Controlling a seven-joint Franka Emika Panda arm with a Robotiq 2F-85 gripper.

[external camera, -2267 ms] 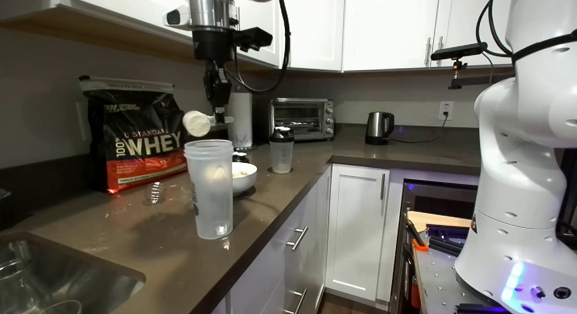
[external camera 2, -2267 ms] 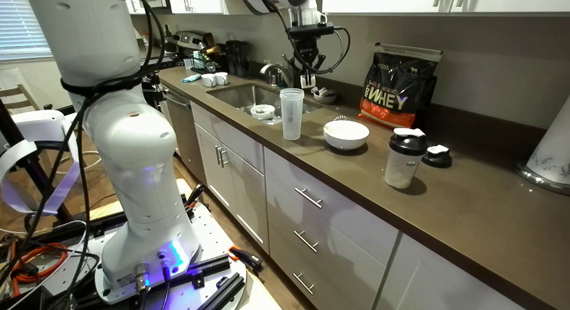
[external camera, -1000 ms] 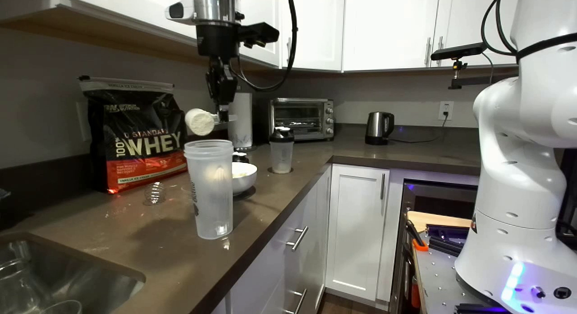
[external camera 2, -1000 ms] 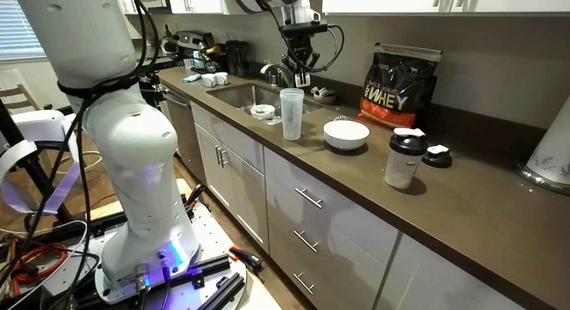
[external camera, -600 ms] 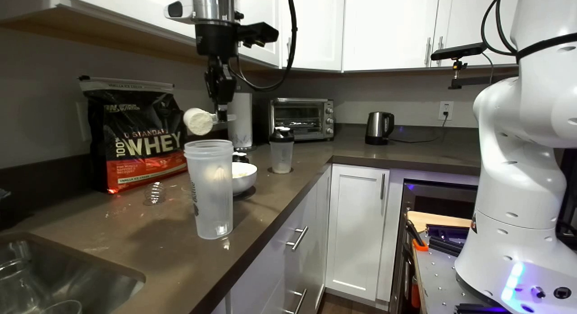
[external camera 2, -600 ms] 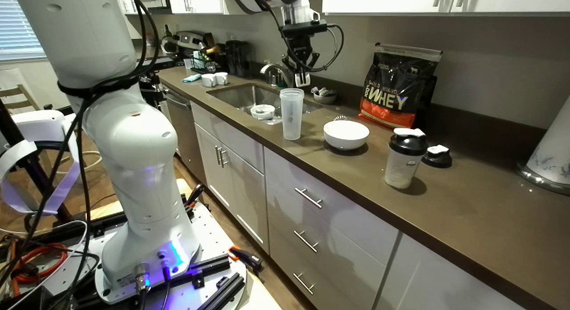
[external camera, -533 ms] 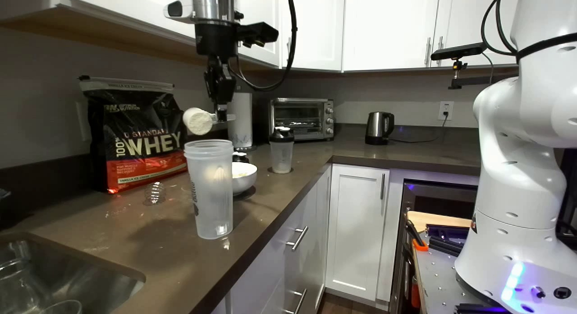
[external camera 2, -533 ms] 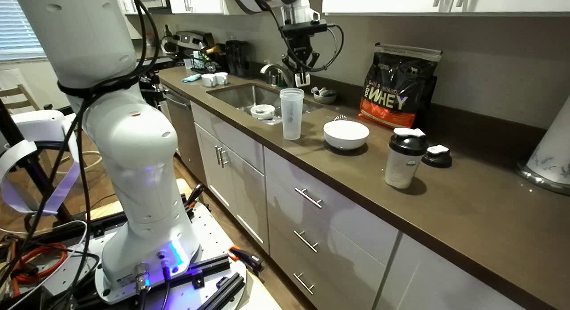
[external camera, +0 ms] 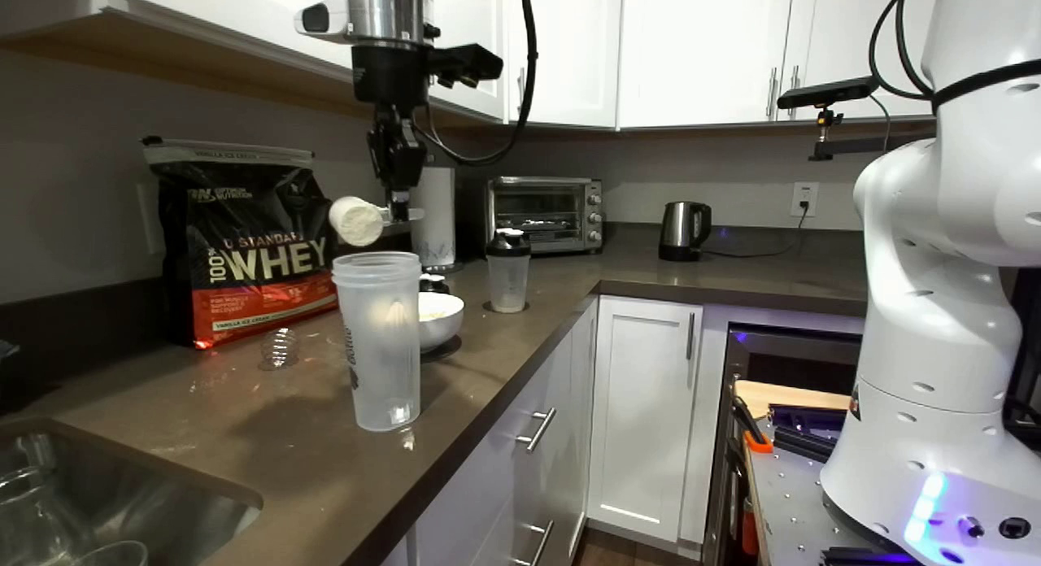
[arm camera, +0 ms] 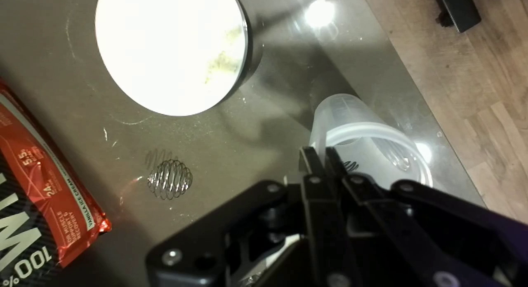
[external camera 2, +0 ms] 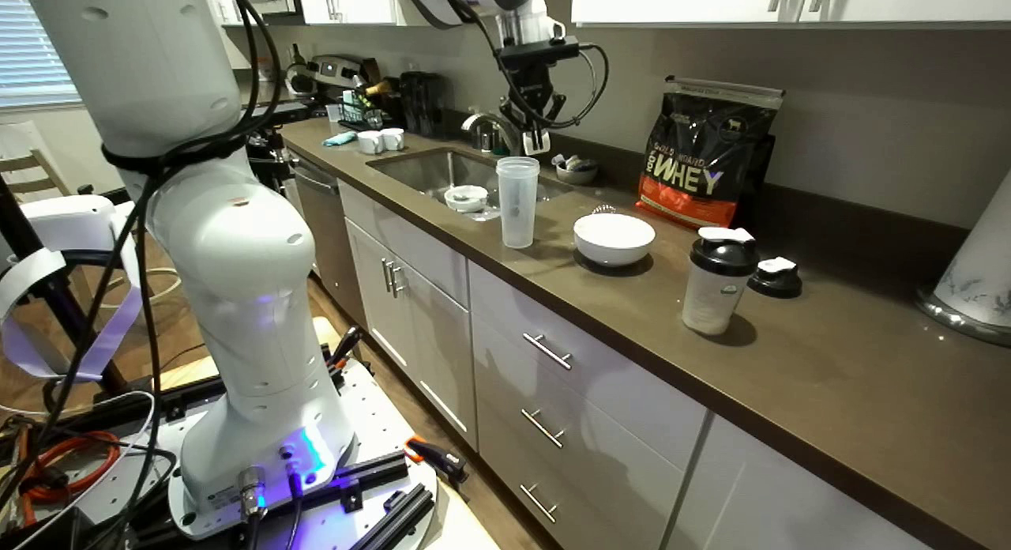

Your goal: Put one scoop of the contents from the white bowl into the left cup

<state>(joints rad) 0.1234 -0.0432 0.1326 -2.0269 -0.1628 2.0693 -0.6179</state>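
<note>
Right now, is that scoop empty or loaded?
Loaded: in an exterior view, pale powder shows inside the scoop. How deep it goes, I cannot tell.

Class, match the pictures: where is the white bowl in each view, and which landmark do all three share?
In an exterior view: white bowl just left of centre, partly behind the tall cup.
In an exterior view: white bowl right of centre.
Wrist view: white bowl upper left, cut by top edge.
Shared landmark: whey bag.
</note>
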